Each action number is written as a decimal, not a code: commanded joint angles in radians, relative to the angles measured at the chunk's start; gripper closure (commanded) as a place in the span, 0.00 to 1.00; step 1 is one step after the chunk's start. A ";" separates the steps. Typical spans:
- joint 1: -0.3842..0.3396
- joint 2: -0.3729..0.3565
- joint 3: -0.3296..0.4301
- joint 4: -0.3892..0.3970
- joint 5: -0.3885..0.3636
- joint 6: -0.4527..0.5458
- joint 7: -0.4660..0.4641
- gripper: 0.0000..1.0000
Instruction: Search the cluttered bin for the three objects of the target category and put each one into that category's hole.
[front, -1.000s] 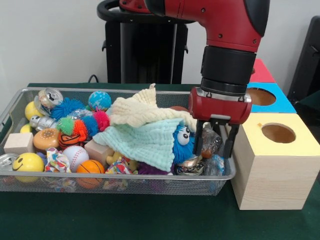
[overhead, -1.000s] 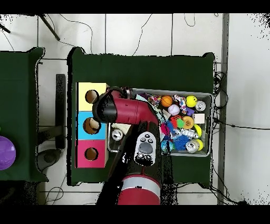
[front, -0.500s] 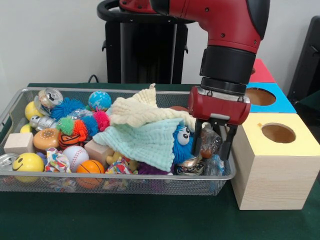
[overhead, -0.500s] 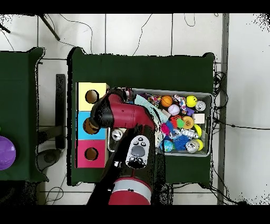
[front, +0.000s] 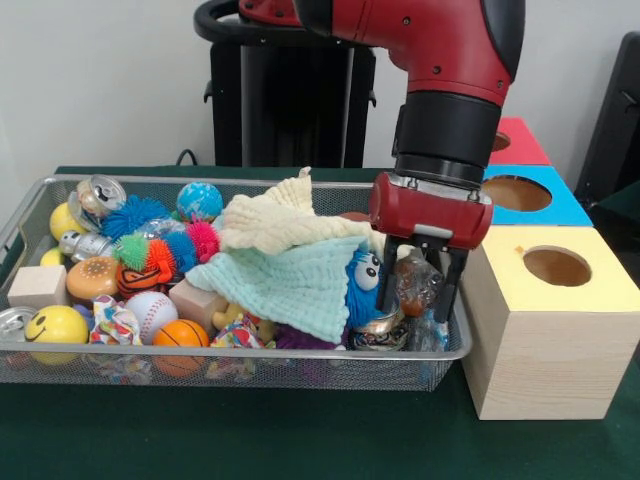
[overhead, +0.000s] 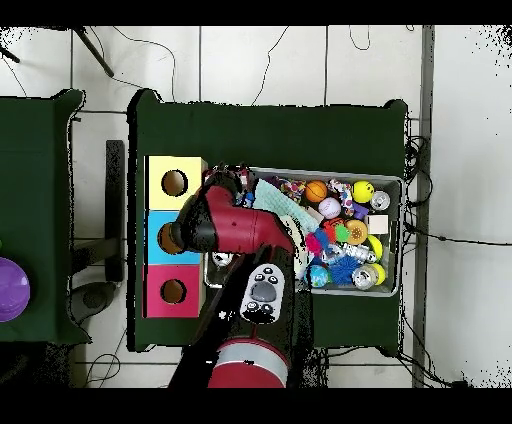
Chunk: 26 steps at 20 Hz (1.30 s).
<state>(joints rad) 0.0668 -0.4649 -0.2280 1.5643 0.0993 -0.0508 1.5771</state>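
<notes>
Fingers: your gripper (front: 420, 285) has its two black fingers (front: 387, 282) open on either side of a crumpled clear wrapper (front: 415, 282) with something brown inside; it sits loose between them, in the clutter.
Held thing: none; the wrapper rests upright between the fingers, at the bin's end nearest the boxes.
Bin: the wire bin (front: 250, 365) lies beneath, with a blue googly-eyed toy (front: 366, 285) touching the wrapper's side and a pale green cloth (front: 285, 285) draped beside that.
Holes: the yellow-topped box (front: 545, 320) stands just beside the fingers, its hole (front: 556, 266) slightly above the wrapper's level; blue and red boxes sit behind it.
Key relation: you are right at the bin wall, and the boxes lie sideways across it, so I judge that you must lift before you cross.
Overhead: the arm (overhead: 235, 225) hides the fingers.
</notes>
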 joint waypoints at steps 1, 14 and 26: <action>-0.099 -0.036 0.155 0.131 0.058 0.171 0.219 0.00; -0.071 -0.051 0.140 0.097 0.130 0.440 0.216 0.00; -0.078 -0.015 0.214 0.113 0.214 0.403 0.250 0.00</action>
<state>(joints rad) 0.0062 -0.5187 -0.1596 1.5957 0.2420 0.3224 1.5771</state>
